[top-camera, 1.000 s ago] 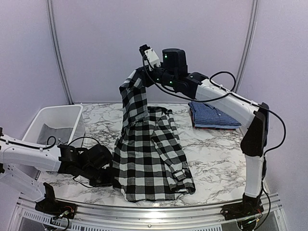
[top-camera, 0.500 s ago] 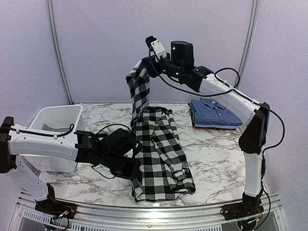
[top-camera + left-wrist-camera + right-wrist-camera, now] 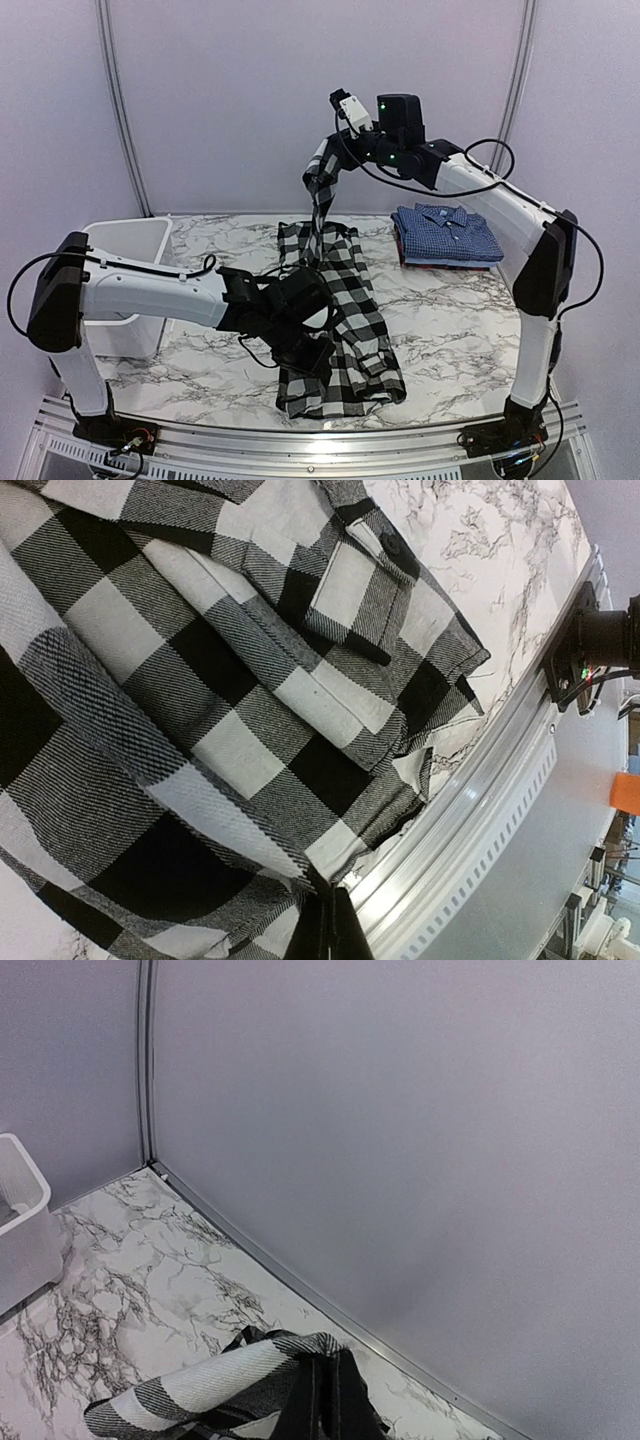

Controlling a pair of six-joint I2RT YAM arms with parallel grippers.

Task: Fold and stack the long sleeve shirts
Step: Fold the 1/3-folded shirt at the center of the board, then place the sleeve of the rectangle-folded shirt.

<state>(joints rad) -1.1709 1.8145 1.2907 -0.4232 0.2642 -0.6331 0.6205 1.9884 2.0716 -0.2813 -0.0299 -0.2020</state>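
The black-and-white check long sleeve shirt (image 3: 345, 300) lies lengthwise on the marble table, with one end lifted high. My right gripper (image 3: 330, 158) is shut on that raised end, and a narrow strip of cloth hangs from it. In the right wrist view the fingers (image 3: 325, 1405) pinch the checked cloth (image 3: 200, 1390). My left gripper (image 3: 308, 354) is low over the shirt's near half, shut on a fold of it. The left wrist view shows its closed tips (image 3: 330, 925) at the shirt's edge (image 3: 230, 710). The blue checked shirt (image 3: 447, 232) lies folded at the back right.
A white plastic bin (image 3: 125, 250) stands at the table's left, also seen as the bin (image 3: 20, 1210) in the right wrist view. The metal rail (image 3: 320, 440) runs along the near edge, close to the left gripper, and shows in the left wrist view as the rail (image 3: 470, 810). Walls enclose the back.
Both arms have moved to the right with the check shirt. The raised end travelled right and thinned to a strip, and the left side of the shirt was drawn over onto its right half.
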